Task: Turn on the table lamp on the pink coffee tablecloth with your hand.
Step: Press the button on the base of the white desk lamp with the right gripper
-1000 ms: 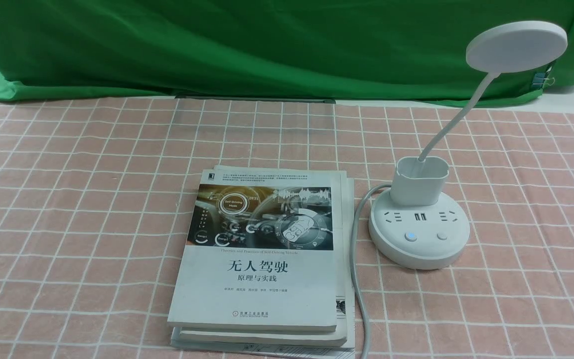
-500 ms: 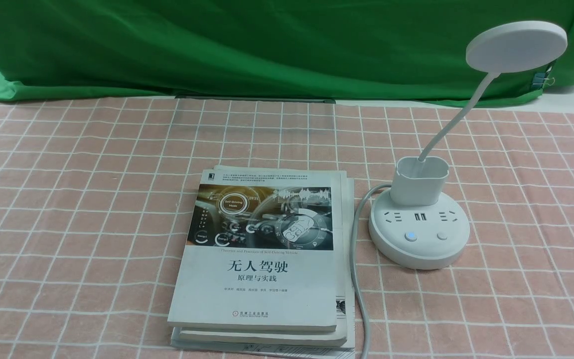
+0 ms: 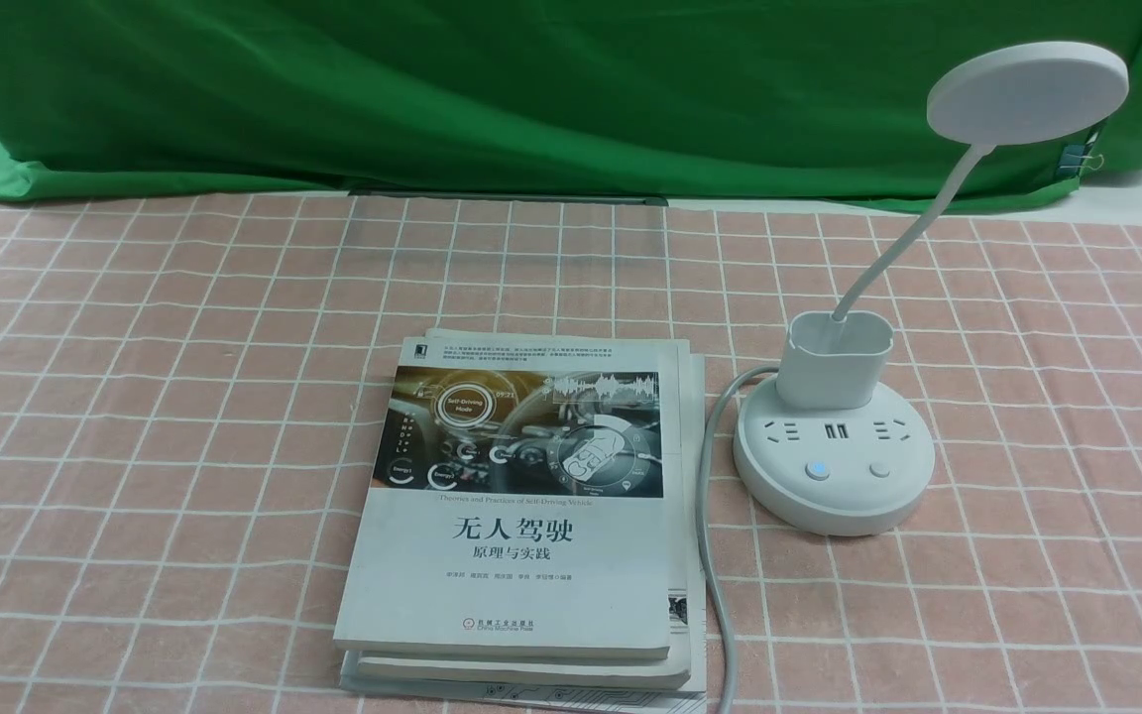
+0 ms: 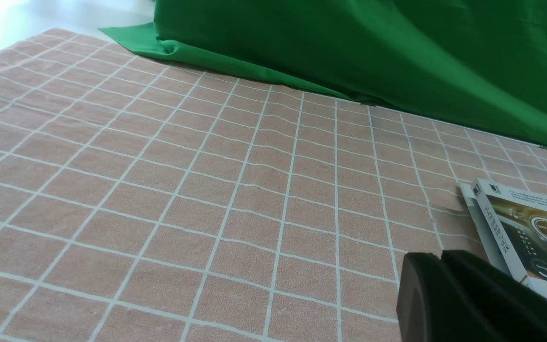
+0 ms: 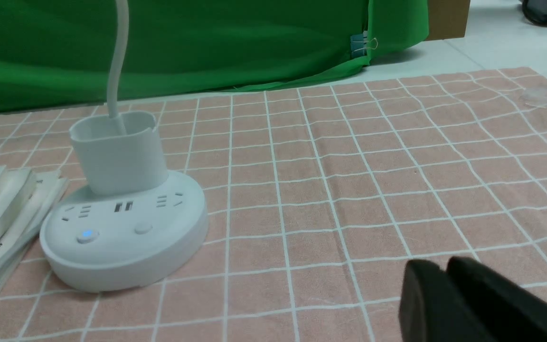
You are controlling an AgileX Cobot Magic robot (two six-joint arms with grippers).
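Task barely begun: no contact made; the press remains. Lamp head appears unlit. Table lamp stands on the pink coffee tablecloth, at about two o'clock from the front view's centre. Count: one lamp, two buttons, one pile of at least three books. Left fingers: together, empty. Right fingers: slight gap, nothing between.

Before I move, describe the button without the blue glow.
On the pink cloth, right of the books, stands the white lamp. On its round base, the plain button sits right of the other, which glows blue.
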